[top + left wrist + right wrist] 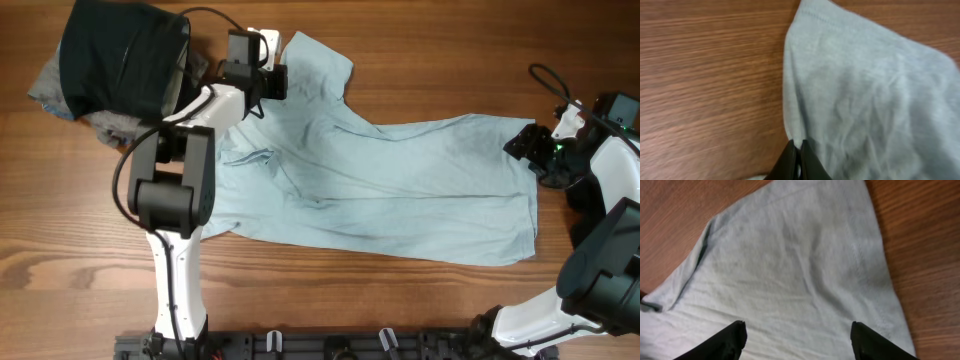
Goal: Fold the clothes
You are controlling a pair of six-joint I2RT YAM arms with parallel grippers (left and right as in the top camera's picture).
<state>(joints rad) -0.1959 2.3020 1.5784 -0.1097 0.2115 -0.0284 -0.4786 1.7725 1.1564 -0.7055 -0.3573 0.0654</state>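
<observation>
Pinching one shirt (pixel 400 190): left claw (pixel 797 161) | right claw (pixel 797 336) spread | one clothes pile (pixel 110 60)

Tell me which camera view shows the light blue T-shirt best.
Overhead: the light blue T-shirt lies spread on the wooden table, nearly whole. The left wrist view shows only a sleeve edge, pinched in the shut left gripper; the right wrist view shows only a hem corner under the open right gripper.
</observation>
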